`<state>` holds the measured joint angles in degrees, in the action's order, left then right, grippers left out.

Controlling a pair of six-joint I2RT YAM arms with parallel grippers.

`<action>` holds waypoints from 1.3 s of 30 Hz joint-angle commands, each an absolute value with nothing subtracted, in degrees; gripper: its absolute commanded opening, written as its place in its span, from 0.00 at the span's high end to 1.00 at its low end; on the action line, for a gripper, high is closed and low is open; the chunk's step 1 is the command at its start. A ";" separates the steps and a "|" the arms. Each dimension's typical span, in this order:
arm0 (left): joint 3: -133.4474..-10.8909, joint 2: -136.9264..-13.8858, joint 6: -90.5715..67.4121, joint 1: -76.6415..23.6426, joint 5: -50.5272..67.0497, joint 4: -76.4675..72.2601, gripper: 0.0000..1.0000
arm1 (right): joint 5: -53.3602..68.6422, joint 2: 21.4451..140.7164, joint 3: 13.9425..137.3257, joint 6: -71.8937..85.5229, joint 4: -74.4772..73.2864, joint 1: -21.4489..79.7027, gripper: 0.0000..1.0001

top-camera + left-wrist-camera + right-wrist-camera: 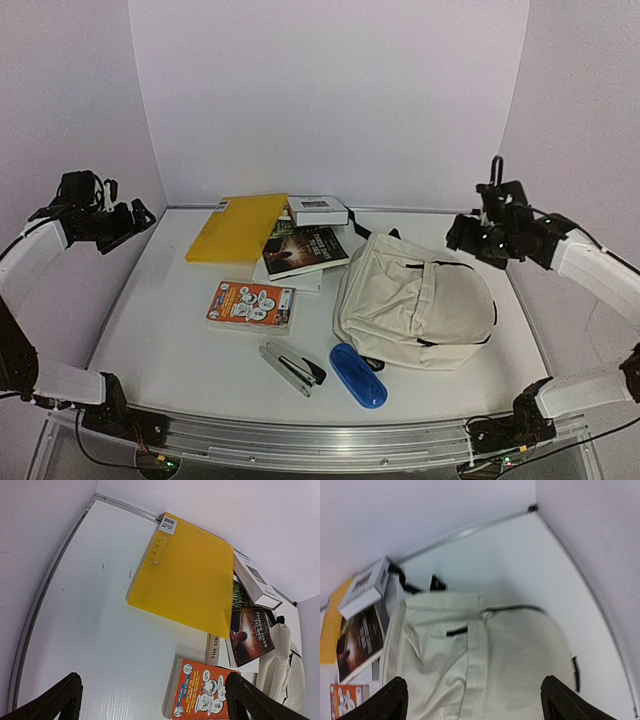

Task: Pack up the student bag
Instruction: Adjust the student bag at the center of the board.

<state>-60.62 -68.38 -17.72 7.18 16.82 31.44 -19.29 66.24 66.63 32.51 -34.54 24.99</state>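
student bag: lying on tabletop, beneath right hand, apart | right hand: spread wide, empty | left hand: spread wide, empty, well apart from bag

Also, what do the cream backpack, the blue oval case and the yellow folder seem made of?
The large cream backpack looks like matte woven fabric: it creases and sags softly. The blue oval case seems glossy hard plastic, given its bright highlights. The flat yellow folder is probably smooth plastic or coated card; the look leaves that open.
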 commanded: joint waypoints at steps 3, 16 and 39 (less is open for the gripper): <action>-60.42 -66.76 -15.69 7.42 20.80 29.44 0.00 | 9.35 75.00 53.64 36.28 -19.81 25.46 0.15; -60.87 -68.59 -15.56 7.38 22.90 30.13 0.00 | -1.59 93.29 55.22 33.21 -16.65 28.50 0.30; -61.13 -70.32 -14.99 7.36 24.15 30.46 0.00 | -4.32 82.36 54.52 37.38 -9.76 29.95 1.00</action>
